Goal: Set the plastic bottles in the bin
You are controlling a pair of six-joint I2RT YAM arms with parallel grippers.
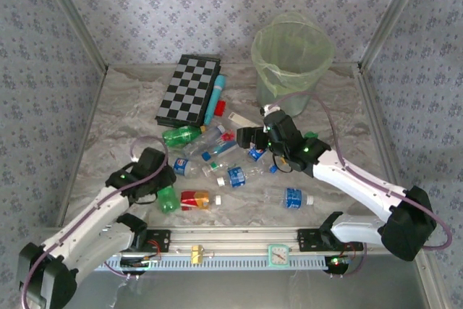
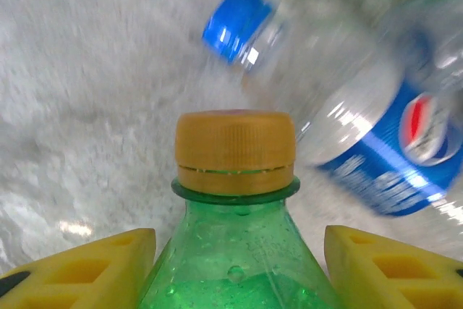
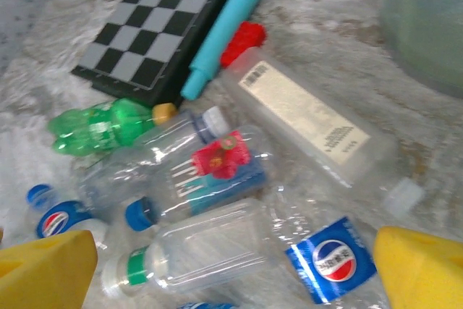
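My left gripper [image 2: 239, 242] has its yellow fingers against both sides of a green bottle [image 2: 235, 280] with an orange cap, and is shut on it. From above, that green bottle [image 1: 168, 200] lies at the near left, under the left gripper [image 1: 162, 187]. A Pepsi-labelled clear bottle [image 2: 383, 142] lies just beyond it. My right gripper [image 3: 231, 269] hangs open over a heap of clear plastic bottles [image 3: 210, 244], holding nothing. It is the right gripper [image 1: 249, 137] at mid-table in the top view. The pale-green bin [image 1: 291, 59] stands at the far right.
A checkerboard [image 1: 189, 90], a cyan tube [image 1: 215, 99] and a red block [image 1: 220, 108] lie at the back, left of the bin. Loose bottles include a second green one [image 1: 181, 135], a red-yellow one [image 1: 195, 200] and a blue-labelled one [image 1: 293, 197].
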